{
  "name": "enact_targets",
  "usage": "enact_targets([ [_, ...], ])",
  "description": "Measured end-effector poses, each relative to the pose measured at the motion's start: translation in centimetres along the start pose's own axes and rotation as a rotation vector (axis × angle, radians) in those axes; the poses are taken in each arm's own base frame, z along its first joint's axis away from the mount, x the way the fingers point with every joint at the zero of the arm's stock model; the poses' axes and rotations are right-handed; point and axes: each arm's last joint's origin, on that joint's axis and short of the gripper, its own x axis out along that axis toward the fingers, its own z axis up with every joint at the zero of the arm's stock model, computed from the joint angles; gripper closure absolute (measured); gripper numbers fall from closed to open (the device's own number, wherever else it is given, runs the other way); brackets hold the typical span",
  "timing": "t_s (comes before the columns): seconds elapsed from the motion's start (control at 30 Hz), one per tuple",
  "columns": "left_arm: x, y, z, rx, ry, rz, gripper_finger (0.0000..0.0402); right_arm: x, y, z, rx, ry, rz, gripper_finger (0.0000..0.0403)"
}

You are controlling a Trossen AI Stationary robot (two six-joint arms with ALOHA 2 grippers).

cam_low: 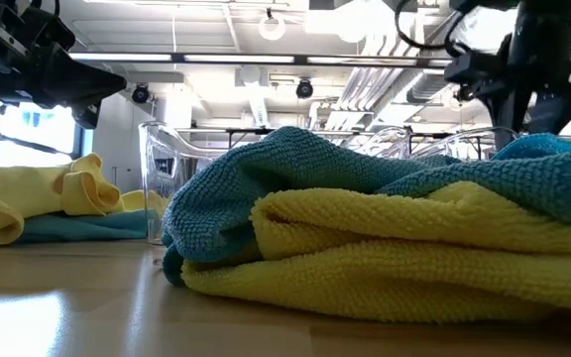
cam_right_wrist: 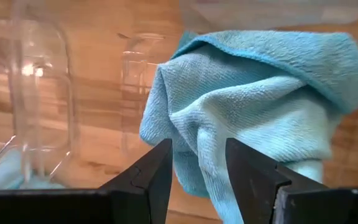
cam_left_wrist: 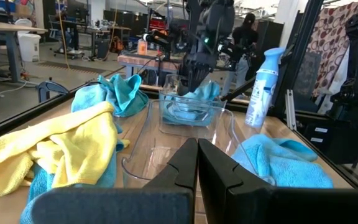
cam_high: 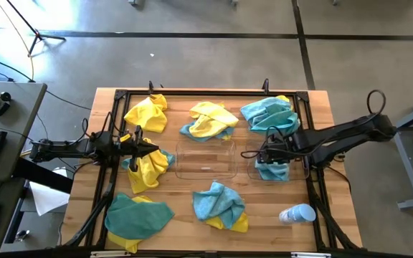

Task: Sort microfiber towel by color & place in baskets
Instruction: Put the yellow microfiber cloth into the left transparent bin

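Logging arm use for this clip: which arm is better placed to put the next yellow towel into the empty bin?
Probably the left. Its pincer, shut, sits at a yellow towel beside the empty bin. The right pincer, open, is over the other bin with a blue towel.

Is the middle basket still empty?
Empty: through the middle basket only bare wood shows. The right basket holds a teal towel, with the right gripper above it.

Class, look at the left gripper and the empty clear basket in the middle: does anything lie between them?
Yes. A yellow towel lies between the left gripper and the empty basket, against its left wall. So does a teal towel under it.
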Motion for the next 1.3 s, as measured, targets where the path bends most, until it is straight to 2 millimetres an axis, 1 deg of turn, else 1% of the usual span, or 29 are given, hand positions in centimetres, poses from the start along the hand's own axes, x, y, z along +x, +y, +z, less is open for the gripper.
enact_targets([
  [0.27,0.0,0.0,0.0,0.000,0.000,0.000,0.0401,-3.6,1.2,0.4,-0.072,-0.011,0.051,0.0258],
  [0.33,0.0,0.0,0.0,0.000,0.000,0.000,0.0401,-4.4,1.5,0.6,-0.115,-0.028,0.075,0.0258],
  [0.43,0.0,0.0,0.1,-0.022,-0.010,-0.002,0.0401,-5.1,1.8,0.7,-0.239,-0.039,0.101,0.0258],
  [0.53,0.0,0.0,0.2,-0.132,-0.026,-0.005,0.0402,-5.6,2.0,0.6,-0.349,-0.020,0.120,0.0258],
  [0.67,0.0,0.0,0.3,-0.295,-0.034,-0.010,0.0402,-5.7,2.0,0.6,-0.312,0.002,0.126,0.0258],
  [0.77,0.0,0.0,0.3,-0.361,-0.034,-0.011,0.0402,-5.7,2.0,0.3,-0.287,0.025,0.129,0.0258],
  [0.83,0.0,0.0,0.3,-0.378,-0.034,-0.012,0.0401,-5.7,2.0,0.0,-0.308,0.011,0.130,0.0260],
  [0.9,0.0,-0.1,0.6,-0.414,-0.039,-0.015,0.0402,-5.9,1.9,-0.3,-0.374,-0.022,0.133,0.0265],
  [1.03,-0.4,-0.3,2.4,-0.441,-0.043,0.003,0.0402,-6.1,1.5,-0.5,-0.463,-0.042,0.118,0.0284],
  [1.17,-0.7,-0.3,4.9,-0.442,0.011,0.126,0.0402,-6.2,0.8,-0.1,-0.505,-0.125,0.049,0.0313],
  [1.3,-0.3,-0.5,7.7,-0.464,0.116,0.226,0.0402,-6.8,0.4,0.2,-0.585,-0.195,0.071,0.0356],
])
